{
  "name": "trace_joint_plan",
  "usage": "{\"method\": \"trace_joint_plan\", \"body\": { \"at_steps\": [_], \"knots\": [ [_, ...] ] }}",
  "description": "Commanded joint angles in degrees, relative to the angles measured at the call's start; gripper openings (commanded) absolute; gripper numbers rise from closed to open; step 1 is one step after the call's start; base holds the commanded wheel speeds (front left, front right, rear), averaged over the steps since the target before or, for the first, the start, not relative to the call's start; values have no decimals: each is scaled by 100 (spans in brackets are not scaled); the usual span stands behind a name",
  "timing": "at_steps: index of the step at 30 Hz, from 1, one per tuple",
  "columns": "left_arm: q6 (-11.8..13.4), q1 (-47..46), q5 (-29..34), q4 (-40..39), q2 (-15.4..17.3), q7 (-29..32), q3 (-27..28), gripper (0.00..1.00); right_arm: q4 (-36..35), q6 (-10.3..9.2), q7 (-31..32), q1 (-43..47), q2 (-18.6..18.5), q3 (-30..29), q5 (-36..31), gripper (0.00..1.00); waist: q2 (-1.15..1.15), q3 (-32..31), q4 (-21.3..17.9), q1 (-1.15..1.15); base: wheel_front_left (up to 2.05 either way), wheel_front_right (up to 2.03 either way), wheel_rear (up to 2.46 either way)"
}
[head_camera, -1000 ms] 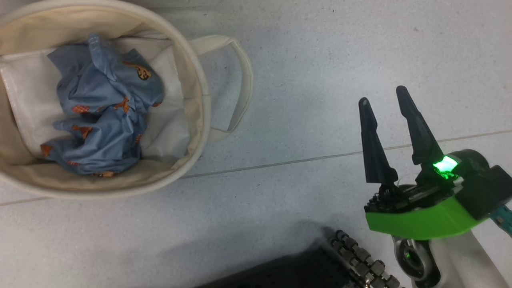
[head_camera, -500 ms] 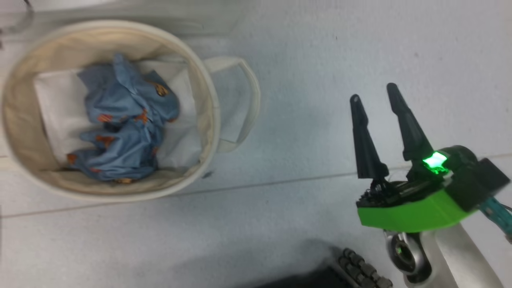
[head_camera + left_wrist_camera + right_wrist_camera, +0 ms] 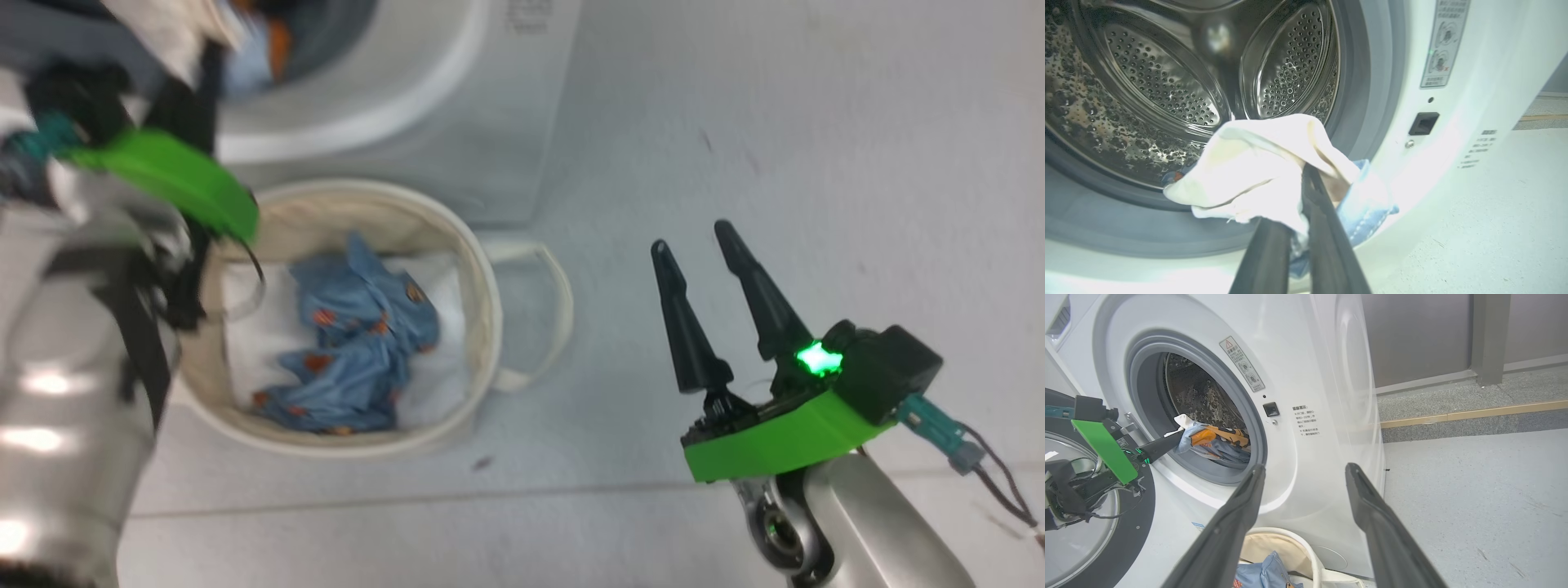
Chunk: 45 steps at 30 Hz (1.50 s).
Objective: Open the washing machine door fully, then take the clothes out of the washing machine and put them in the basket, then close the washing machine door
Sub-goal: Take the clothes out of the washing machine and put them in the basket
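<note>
Left hand clamped on clothes at the washing machine mouth; right hand apart above open floor

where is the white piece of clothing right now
In the left wrist view the white garment is pinched in the left gripper at the mouth of the washing machine, just in front of the steel drum.

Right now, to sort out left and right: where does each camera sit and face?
Head view: on the head, looking down at the basket and floor; right gripper open, left forearm.
Left wrist view: on the left wrist, faces into the washing machine; left gripper shut on the clothes.
Right wrist view: on the right wrist, faces the machine's front; own open fingers.
Shared: both wrist views show those clothes.
</note>
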Motion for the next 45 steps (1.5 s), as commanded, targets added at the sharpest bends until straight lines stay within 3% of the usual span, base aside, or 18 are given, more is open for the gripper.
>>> {"method": "trace_joint_plan", "body": {
  "at_steps": [1,7,14,20,28,45],
  "knots": [
    [-30,58,-123,-396,335,91,46,0,-95,42,-28,150,63,84,55,100,0,-694,355,0,0,0,0],
    [48,672,-364,-2086,625,830,-124,0,255,42,-28,401,29,8,113,100,0,-1286,721,0,0,0,0],
    [704,1171,-531,-4758,1001,2038,0,0,296,42,-28,504,44,13,144,100,0,-1589,1010,0,0,0,0],
    [1146,1460,-697,-6067,1263,2524,302,0,256,42,-28,497,56,66,184,100,0,-1667,1044,0,0,0,0],
    [1320,1722,-789,-6506,1401,2622,458,0,221,42,-28,516,37,89,201,100,0,-1705,993,0,0,0,0],
    [1351,2278,-1001,-6010,1496,2513,534,0,243,42,-28,511,-20,130,206,100,0,-1564,679,0,0,0,0]
  ]
}}
